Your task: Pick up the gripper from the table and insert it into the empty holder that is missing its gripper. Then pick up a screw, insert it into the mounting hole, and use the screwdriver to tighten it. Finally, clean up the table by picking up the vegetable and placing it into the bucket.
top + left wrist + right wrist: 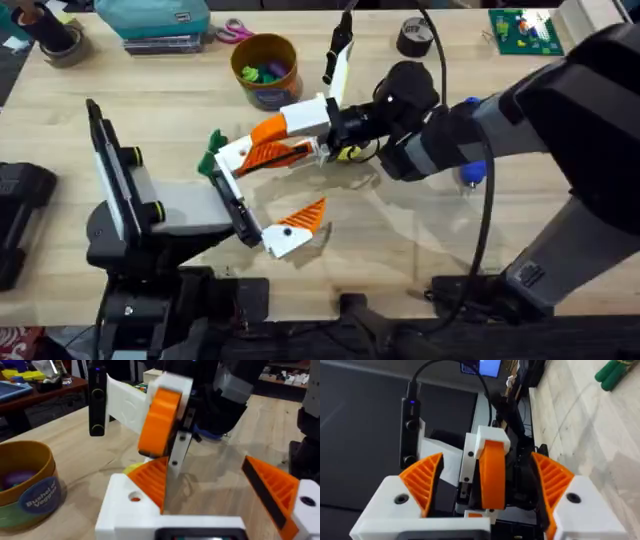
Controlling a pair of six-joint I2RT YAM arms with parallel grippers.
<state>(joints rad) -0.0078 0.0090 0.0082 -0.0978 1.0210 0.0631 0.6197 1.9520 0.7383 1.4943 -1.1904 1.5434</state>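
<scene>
Nearest the camera, left gripper [268, 190] has its jaws wide, while right gripper [290, 130], jaws wide too, reaches between them above the bench [400, 250], near the bucket [265, 68].

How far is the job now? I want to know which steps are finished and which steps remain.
Looks done: the gripper sits on the holder, between the open fingers of the right end effector; full seating cannot be judged. In hand: nothing is gripped. Left: the screw and its tightening, since the screwdriver lies on the table; and the vegetable lies outside the bucket.
</scene>
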